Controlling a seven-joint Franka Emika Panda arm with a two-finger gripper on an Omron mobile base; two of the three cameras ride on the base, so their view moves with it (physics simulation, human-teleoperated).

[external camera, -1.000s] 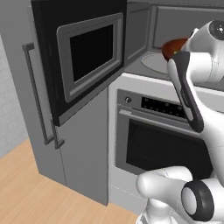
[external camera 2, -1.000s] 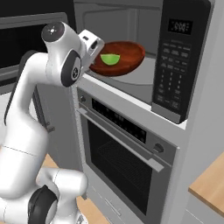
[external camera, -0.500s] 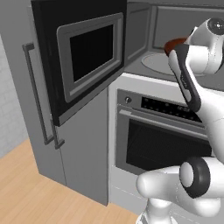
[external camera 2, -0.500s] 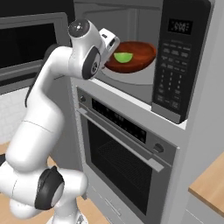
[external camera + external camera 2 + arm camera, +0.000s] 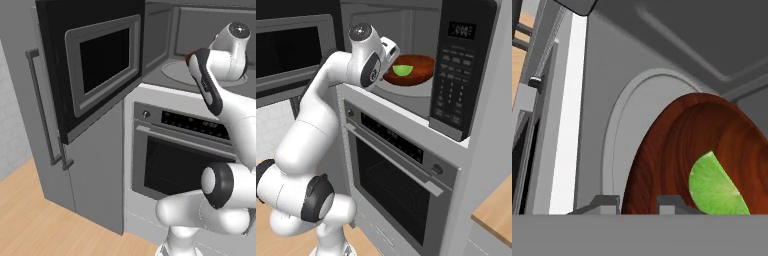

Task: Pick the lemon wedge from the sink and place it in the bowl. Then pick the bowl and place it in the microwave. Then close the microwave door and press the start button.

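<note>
**Bowl carried into the open microwave, held by its near rim**

Shown mid-placement: gripper [image 5: 390, 59] pinched narrow on the near rim of the bowl [image 5: 418, 68], fingertips [image 5: 604, 202] visible at the lower edge of the hand view with the glossy reddish-brown wall rising just ahead of them. Gripped at the rim rather than across the body, presumably because the bowl is far wider than the jaws can span. Kept roughly level, judging from the right base view, so that the lemon wedge [image 5: 402, 70] stays inside, lying on the bowl floor just beyond the fingers. Positioned directly ahead of the gripper, over the pale round turntable [image 5: 619, 135] of the microwave [image 5: 458, 65]; contact between bowl and turntable cannot be told. Microwave door [image 5: 100, 62] swung wide open, off to the side of and behind the gripper, leaving the cavity free for the reach. Oven [image 5: 401, 175] directly below the hand, well apart from it. Remaining, by judgement: lowering and releasing the bowl, closing the door, pressing start on the control panel [image 5: 453, 100] beside the cavity
</note>
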